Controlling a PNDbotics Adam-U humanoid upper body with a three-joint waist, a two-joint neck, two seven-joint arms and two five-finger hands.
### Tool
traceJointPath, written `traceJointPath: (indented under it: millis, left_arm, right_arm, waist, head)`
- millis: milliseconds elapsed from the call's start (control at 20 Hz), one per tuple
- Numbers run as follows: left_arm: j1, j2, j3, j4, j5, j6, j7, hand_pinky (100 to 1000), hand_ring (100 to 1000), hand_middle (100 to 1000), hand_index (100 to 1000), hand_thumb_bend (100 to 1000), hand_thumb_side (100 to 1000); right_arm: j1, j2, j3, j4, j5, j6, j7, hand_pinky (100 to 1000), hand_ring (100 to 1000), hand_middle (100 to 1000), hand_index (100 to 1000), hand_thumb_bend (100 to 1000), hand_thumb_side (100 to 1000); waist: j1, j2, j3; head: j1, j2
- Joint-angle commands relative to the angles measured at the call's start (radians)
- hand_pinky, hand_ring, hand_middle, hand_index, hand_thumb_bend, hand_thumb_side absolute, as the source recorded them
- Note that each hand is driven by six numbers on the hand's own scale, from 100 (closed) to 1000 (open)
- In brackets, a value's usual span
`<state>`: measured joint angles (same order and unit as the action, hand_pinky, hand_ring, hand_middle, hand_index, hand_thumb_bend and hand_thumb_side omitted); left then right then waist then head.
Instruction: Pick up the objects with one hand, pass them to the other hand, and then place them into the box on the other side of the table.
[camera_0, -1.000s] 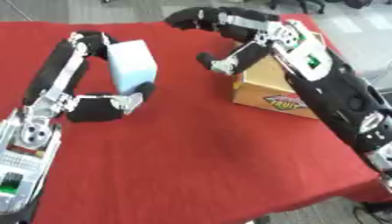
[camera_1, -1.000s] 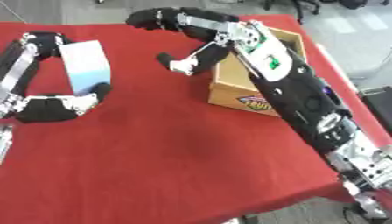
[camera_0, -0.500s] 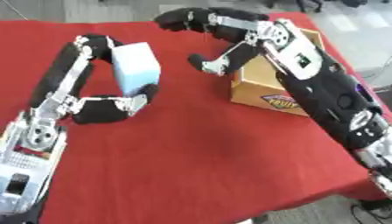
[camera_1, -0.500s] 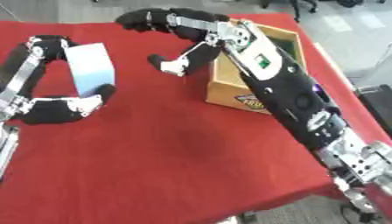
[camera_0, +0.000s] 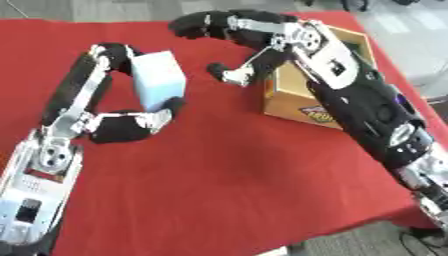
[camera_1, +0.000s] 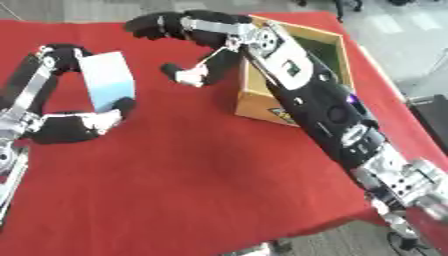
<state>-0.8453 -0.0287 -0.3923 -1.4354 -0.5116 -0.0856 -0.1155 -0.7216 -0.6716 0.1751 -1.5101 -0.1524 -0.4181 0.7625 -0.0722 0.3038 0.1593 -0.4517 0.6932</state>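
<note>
In the left eye view, your left hand (camera_0: 131, 117) is at the centre left of the frame and it holds the pale blue box (camera_0: 158, 80), with the fingers curled over its top edge and the thumb under its lower corner. The box is lifted a little above the red tablecloth (camera_0: 227, 190), and it tilts toward the upper left. Your right hand (camera_0: 229, 35) comes in from the right side and is spread open in the upper middle, fingers arched above and thumb pointing left, just beside the box but not touching it yet. I judge that the step in hand is the pass between the hands. To do it well, bring the open hand so that the box sits between its fingers and thumb, take the free right face and the top, and let the left fingers go only after the right ones are closed around it.

In the right eye view, the pale blue box looks like a plain block with flat smooth faces, white-blue, lighter on the top and a little darker at the bottom; I see no print on it. The cardboard box (camera_1: 337, 55) stands at the upper right of the frame, open on top, with dark green inside and a printed label on its front wall. The right forearm lies across its near corner, so lift the arm before you go there
</note>
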Motion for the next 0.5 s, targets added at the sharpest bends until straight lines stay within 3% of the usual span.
traceJointPath:
  millis: [50, 500]
  left_arm:
    - [-0.021, -0.013, -0.002, -0.013, -0.014, -0.012, 0.010, 665, 585, 459, 476, 100, 282]
    - [-0.020, -0.020, 0.000, 0.001, -0.035, -0.022, 0.021, 664, 585, 459, 476, 100, 280]
  right_arm:
    - [-0.019, -0.016, 0.000, -0.005, 0.021, -0.142, 0.144, 1000, 1000, 990, 1000, 100, 200]
    - [-0.016, -0.012, 0.029, -0.006, 0.055, -0.130, 0.144, 1000, 1000, 987, 1000, 100, 199]
  waist:
    - [0.000, -0.015, -0.001]
    - [-0.004, -0.012, 0.000]
  head:
    - [-0.006, 0.002]
    - [-0.011, 0.001]
